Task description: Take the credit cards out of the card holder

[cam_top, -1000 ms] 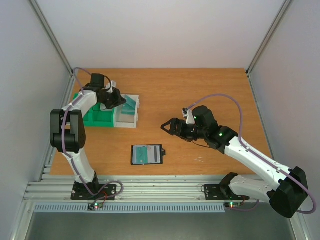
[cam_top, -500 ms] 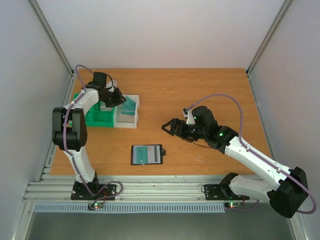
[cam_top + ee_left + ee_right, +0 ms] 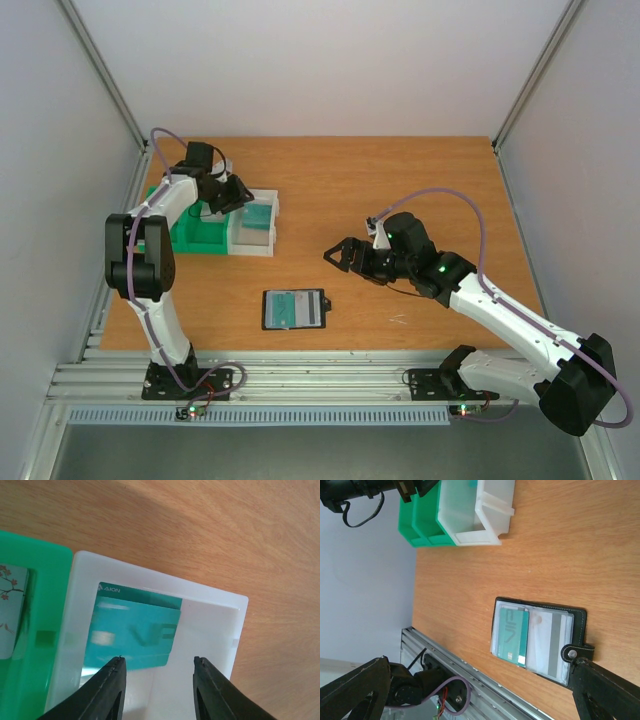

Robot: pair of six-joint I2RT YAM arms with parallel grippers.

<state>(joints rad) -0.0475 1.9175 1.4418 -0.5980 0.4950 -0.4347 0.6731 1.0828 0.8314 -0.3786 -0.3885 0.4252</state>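
Credit cards appear at three locations, listed here from left to right.

1. Green tray (image 3: 195, 238). It stands at the left rear of the wooden surface (image 3: 400, 170). The left wrist view shows one pale grey card (image 3: 11, 611) with a branch-and-blossom print lying inside it.

2. White tray (image 3: 212, 630). It stands directly against the right side of the green tray. A teal card (image 3: 134, 630) with pale markings is inside it, near the wall shared with the green tray. The card is blurred, so it cannot be told whether it lies flat or leans on the wall.

3. Left pincer (image 3: 158, 661). It hangs over the white tray, pointing down into it. Its two fingers (image 3: 112, 690) stand apart and nothing is clamped between them. The teal card sits below the fingertips and is not gripped.

4. Card holder (image 3: 579, 625). It lies open and flat on the surface, near the front edge, well apart from both trays and roughly between the two arms. Two cards are in its clear pockets: a second teal card (image 3: 512, 635) on one side and a whitish card with a grey stripe (image 3: 552, 641) beside it. The black clasp tab (image 3: 573, 653) sticks out from one edge.

5. Right pincer (image 3: 333, 256). It is above the surface, to the right of the card holder and behind it, not touching it. Its fingers are spread wide and hold nothing.
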